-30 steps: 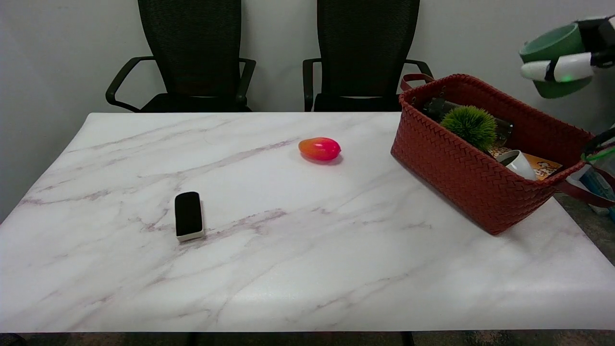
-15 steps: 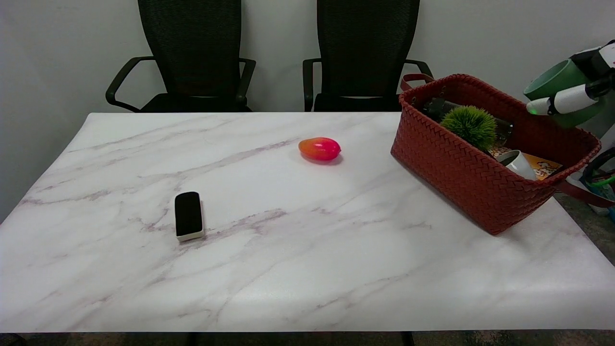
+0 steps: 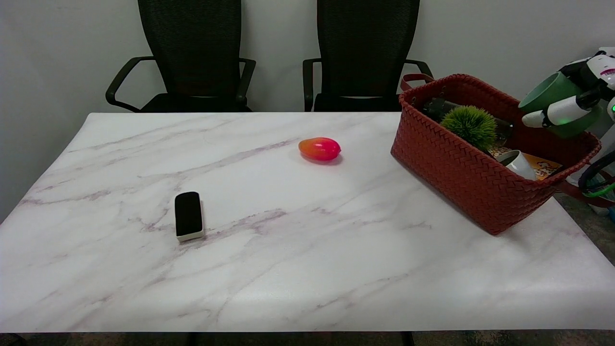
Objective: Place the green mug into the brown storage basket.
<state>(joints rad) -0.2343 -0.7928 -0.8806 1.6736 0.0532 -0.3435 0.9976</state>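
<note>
The green mug (image 3: 547, 93) hangs tilted in the air at the far right, its open mouth facing left and slightly up. My right hand (image 3: 579, 98) grips it, with a white finger across its side. The mug sits just above the far right rim of the brown storage basket (image 3: 461, 178), which stands on the table's right side. Inside the basket lie a spiky green ball (image 3: 470, 126), a white cup (image 3: 519, 163), an orange printed item (image 3: 545, 168) and something dark at the back.
A red-orange mango-like fruit (image 3: 319, 148) lies mid-table, left of the basket. A black eraser with a white base (image 3: 188, 216) lies further left and nearer. Two black office chairs (image 3: 192, 57) stand behind the marble table (image 3: 288, 269). Cables hang at the right edge.
My right hand has brought the green mug down from high at the upper right to just above the basket's far right rim. Nothing else has moved.
</note>
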